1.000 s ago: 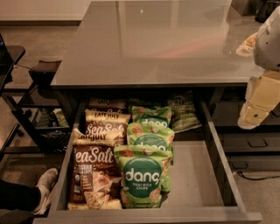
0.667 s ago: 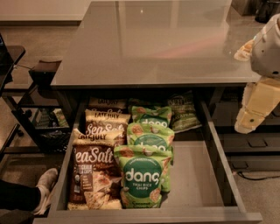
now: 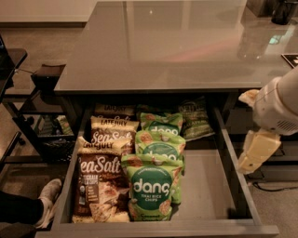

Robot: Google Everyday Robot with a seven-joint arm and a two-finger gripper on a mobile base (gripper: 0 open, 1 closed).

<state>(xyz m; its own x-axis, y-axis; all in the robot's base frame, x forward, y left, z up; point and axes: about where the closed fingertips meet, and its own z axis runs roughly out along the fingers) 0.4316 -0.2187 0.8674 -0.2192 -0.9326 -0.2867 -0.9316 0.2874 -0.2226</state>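
An open drawer (image 3: 228, 153) juts out from under a grey table (image 3: 167, 46). Brown Sea Salt chip bags (image 3: 98, 181) fill its left row. Green Dang rice chip bags (image 3: 151, 190) stand in the middle row, and a dark green bag (image 3: 195, 118) lies at the back right. The drawer floor on the right is bare. My gripper (image 3: 253, 155) hangs at the right, just outside and above the drawer's right wall, below the white arm (image 3: 279, 104). It holds nothing that I can see and is nearest the drawer's right rim.
A dark chair and a wire rack (image 3: 46, 121) stand left of the drawer. A person's white shoe (image 3: 46, 200) shows at the lower left. Dark objects (image 3: 279, 9) sit on the table's far right corner. Cables (image 3: 274, 188) lie on the floor at the right.
The arm and gripper have come down and slightly left, closer to the drawer's right wall. The bags and the drawer have not moved.
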